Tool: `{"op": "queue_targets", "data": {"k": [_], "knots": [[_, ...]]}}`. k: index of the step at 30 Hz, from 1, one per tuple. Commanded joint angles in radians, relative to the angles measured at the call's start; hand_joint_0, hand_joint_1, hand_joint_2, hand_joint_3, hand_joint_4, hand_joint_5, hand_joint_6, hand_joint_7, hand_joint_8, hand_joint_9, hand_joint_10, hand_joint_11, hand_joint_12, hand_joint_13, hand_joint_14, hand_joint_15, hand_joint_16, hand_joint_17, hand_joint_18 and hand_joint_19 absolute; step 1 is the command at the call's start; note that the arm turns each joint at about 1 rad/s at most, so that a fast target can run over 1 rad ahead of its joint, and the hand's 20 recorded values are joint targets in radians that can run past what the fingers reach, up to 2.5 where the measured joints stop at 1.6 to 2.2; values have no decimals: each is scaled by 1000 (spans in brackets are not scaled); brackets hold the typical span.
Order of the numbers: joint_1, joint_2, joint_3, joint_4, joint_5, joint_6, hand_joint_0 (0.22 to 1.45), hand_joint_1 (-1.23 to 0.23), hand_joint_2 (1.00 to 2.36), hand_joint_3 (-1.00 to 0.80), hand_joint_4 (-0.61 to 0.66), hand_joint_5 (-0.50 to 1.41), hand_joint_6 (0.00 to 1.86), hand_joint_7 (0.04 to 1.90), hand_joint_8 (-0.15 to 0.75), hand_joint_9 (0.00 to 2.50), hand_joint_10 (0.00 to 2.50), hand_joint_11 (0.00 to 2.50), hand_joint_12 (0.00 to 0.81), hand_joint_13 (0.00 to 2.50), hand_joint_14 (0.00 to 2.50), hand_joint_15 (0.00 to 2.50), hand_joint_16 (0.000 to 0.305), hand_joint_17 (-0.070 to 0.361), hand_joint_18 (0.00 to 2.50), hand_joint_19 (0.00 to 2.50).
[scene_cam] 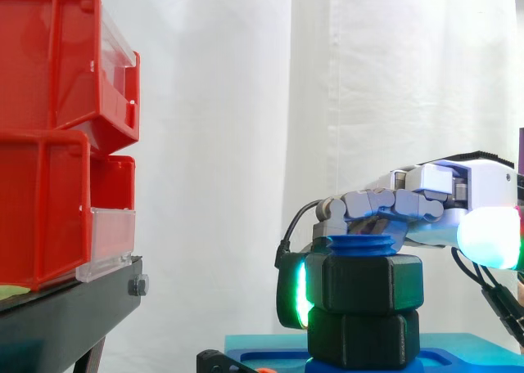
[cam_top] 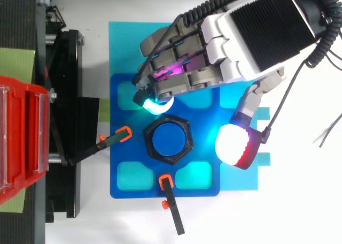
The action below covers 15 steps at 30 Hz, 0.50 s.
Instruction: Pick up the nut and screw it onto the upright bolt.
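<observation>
Hand comes in from the upper right of the top view. It is half open over the work with nothing held. Its fingers curl down past the bolt head. One glowing cyan fingertip pad sits right at the upper-left flank of the black plastic hexagonal nut, probably touching, but the gap is too tight to call. The white-red thumb pad hangs right of the nut, clearly apart from it, so there's no pinch.

The nut is already on the upright blue threaded bolt, centre of the top view. In the side view the bolt top pokes out above it. A second black hexagonal block sits directly under the nut, touching it.

All this stands on a dark blue fixture plate with orange-tipped black clamps at its left and bottom edges. Red plastic bins on a black stand are at frame left, well apart.

My read: pick-up is done and we're in the screwing step. The next move needs the thumb brought onto the opposite flat. Then the wrist rotates with the hand centred on the bolt axis.
</observation>
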Motion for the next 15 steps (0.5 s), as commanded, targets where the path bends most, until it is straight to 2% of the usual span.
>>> {"op": "queue_targets", "data": {"k": [1,6,15], "knots": [[0,0,0,0,-1,0,475,-142,1000,-500,222,19,502,1353,304,1107,3,65,245,815,0,0,29,64,663,105],[0,0,0,0,-1,0,476,-144,1000,-500,222,18,502,1357,302,1111,2,57,244,817,0,0,29,64,665,109],[0,0,0,1,-1,2,471,-131,1000,-500,228,-3,504,1258,300,1103,0,63,248,812,0,0,29,66,665,103]]}}
